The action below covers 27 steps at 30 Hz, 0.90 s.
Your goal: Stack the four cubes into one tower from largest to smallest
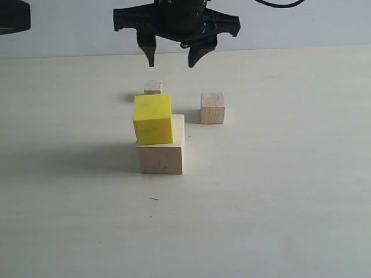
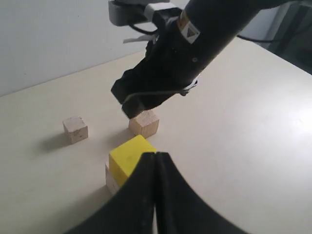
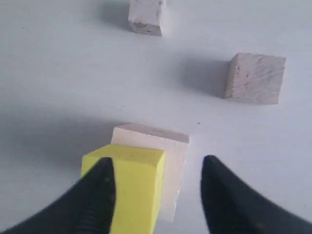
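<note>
Right claw (image 1: 174, 58): jaws parted with nothing between them; it hangs in the air above the far side of the stack.
Left claw (image 2: 156, 158): fingers pressed together, empty, clear of every cube.
Yellow cube (image 1: 153, 119): sits on the large wood cube (image 1: 161, 157), pushed toward its left edge, leaving a strip of the wood top bare on the right.
Small wood cube (image 1: 213, 108): on the worktop (image 1: 290, 202), far and right of the stack, apart from it.
Tiny wood cube (image 1: 153, 87): on the worktop behind the stack, left of the small wood cube.
</note>
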### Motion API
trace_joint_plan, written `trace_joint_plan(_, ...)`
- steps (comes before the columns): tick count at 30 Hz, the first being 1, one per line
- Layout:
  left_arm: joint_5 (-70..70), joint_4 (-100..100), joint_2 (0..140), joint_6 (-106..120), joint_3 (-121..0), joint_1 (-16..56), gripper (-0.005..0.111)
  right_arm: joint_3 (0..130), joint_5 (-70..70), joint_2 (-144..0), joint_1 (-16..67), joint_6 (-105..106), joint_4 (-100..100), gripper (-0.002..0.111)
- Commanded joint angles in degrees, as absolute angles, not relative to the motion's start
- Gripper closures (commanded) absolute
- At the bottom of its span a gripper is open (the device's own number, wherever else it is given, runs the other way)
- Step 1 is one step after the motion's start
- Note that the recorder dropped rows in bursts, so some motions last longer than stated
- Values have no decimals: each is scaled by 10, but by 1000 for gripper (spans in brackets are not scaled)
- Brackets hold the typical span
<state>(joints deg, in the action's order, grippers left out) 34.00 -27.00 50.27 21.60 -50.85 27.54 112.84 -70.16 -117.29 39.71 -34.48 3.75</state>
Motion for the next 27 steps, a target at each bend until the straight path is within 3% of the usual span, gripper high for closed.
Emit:
trace_joint_plan(1,356,-224,513,156,-492,274,107,1135,-700,-1157,399,-266,67,95)
trace_joint_plan(2,359,-224,513,156,-483,274,107,1135,-700,-1154,399,-236,90,108)
trace_joint_plan(14,319,-234,639,100,-440,273,107,1128,-700,-985,399,-242,151,108)
trace_joint_plan(21,287,-257,703,107,-440,273,107,962,-698,-867,399,-286,159,108)
trace_joint_plan(27,253,-311,745,170,-440,273,107,800,-610,-745,399,-280,74,108)
